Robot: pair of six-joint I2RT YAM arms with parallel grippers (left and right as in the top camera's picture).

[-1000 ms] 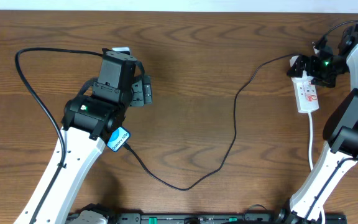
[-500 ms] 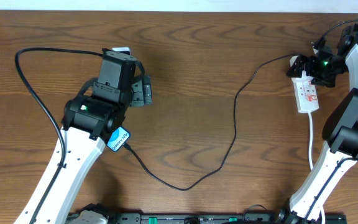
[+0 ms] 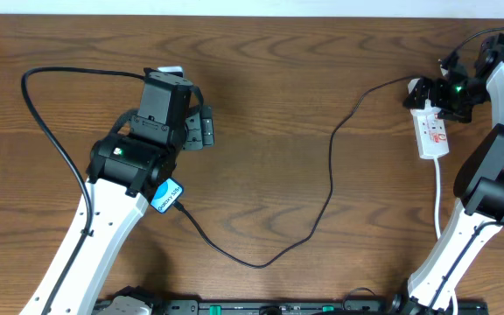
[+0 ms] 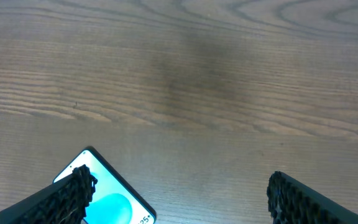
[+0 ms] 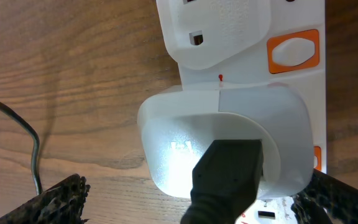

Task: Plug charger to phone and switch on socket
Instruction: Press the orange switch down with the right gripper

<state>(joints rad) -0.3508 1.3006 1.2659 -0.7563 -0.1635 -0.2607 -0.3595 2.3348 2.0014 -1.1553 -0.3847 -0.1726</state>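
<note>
The left gripper (image 4: 180, 186) has its fingers wide apart and holds nothing. The phone (image 3: 168, 193) lies by one finger, on the left of the table (image 3: 261, 105). The charger (image 3: 331, 171) runs from the phone to the socket (image 3: 433, 136), far right. The right gripper (image 5: 194, 186) is spread wide around the white plug (image 5: 185, 143), not squeezing it.

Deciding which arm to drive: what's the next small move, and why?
Probably nudge the right gripper toward the orange switch peeking out beside the adapter and press it: the charger already reaches the phone, though seating is unclear.
</note>
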